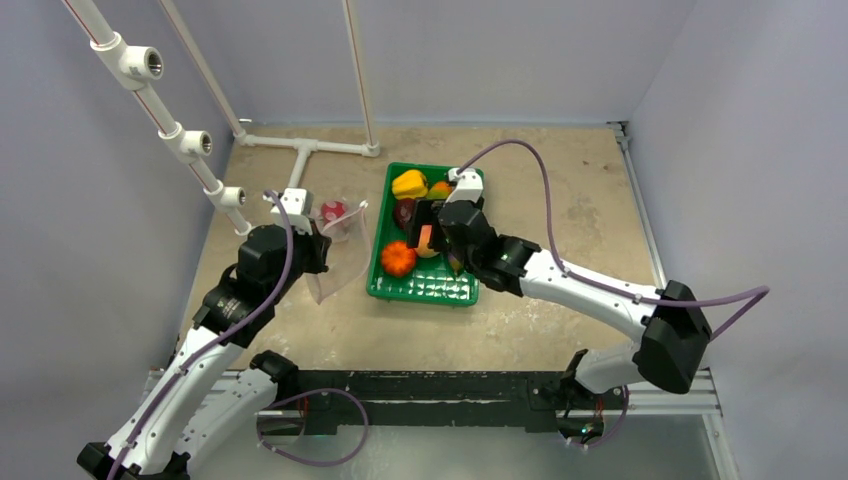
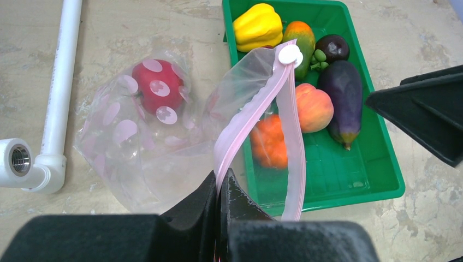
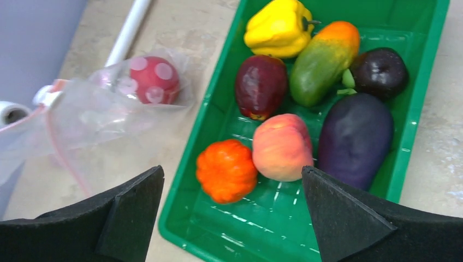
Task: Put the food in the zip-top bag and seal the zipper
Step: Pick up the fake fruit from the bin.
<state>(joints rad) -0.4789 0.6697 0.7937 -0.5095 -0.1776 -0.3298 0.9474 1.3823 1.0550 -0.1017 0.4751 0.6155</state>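
Observation:
My left gripper (image 2: 221, 183) is shut on the pink zipper (image 2: 256, 112) of the clear zip-top bag (image 2: 147, 147), holding its mouth open left of the green tray (image 2: 377, 164). A red tomato (image 2: 158, 87) lies inside the bag. My right gripper (image 3: 232, 174) is open and empty, above the tray's near part, over the small orange (image 3: 226, 170) pumpkin and peach (image 3: 282, 146). The tray also holds the yellow pepper (image 3: 278, 27), green-orange mango-like fruit (image 3: 322, 60), dark red piece (image 3: 261, 86), eggplant (image 3: 355, 139) and a dark round fruit (image 3: 379, 71).
White pipes (image 1: 300, 145) with fittings (image 1: 185, 140) stand along the back left, one (image 2: 57, 98) lying just behind the bag. Grey walls close in the table on three sides. The tray (image 1: 385, 275) sits mid-table between both arms.

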